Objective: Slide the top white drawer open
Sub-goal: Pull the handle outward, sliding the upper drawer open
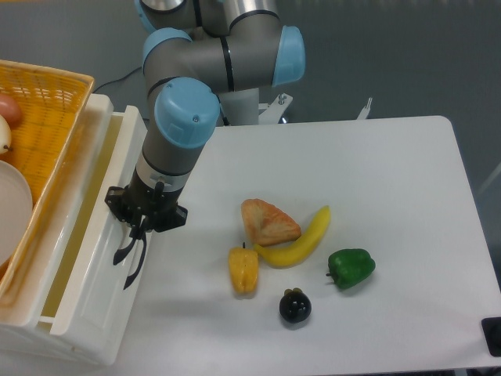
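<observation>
The top white drawer [98,266] stands at the left edge of the table, partly slid out to the right, and a strip of its pale cream inside [74,235] shows under the basket. Its white handle [131,265] is set into the front panel. My gripper [139,233] hangs at a slant over that handle, its fingers closed around it. The arm's blue-capped wrist hides the top of the drawer front.
A yellow wicker basket [47,102] with a white plate [12,211] sits on top of the cabinet. On the white table lie a pastry [268,222], a banana [301,241], a yellow pepper [243,269], a green pepper [351,267] and a dark round fruit [295,306].
</observation>
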